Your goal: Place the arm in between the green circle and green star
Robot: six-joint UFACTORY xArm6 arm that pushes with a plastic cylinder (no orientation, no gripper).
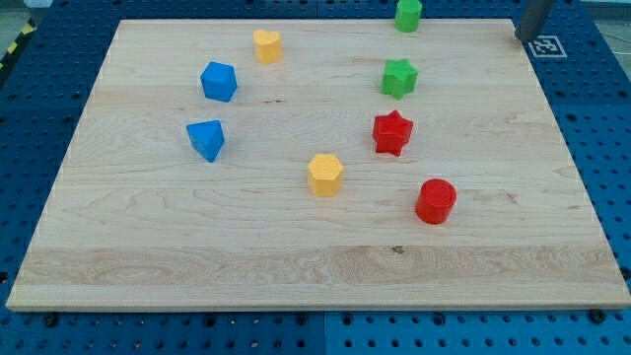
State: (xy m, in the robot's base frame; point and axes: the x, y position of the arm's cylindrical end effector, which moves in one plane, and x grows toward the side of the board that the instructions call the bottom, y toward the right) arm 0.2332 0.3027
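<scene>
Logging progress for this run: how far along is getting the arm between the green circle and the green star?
Done: nothing yet. In hand: my tip sits at the view's top right corner, off the board's edge, well right of the green circle and green star. Left: travel leftward into the open gap between those two blocks.

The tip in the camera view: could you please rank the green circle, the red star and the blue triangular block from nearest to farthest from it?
From my tip, at the view's top right:
1. Green circle, top edge, left of the tip.
2. Red star, mid-board.
3. Blue triangular block, the view's left.
</scene>
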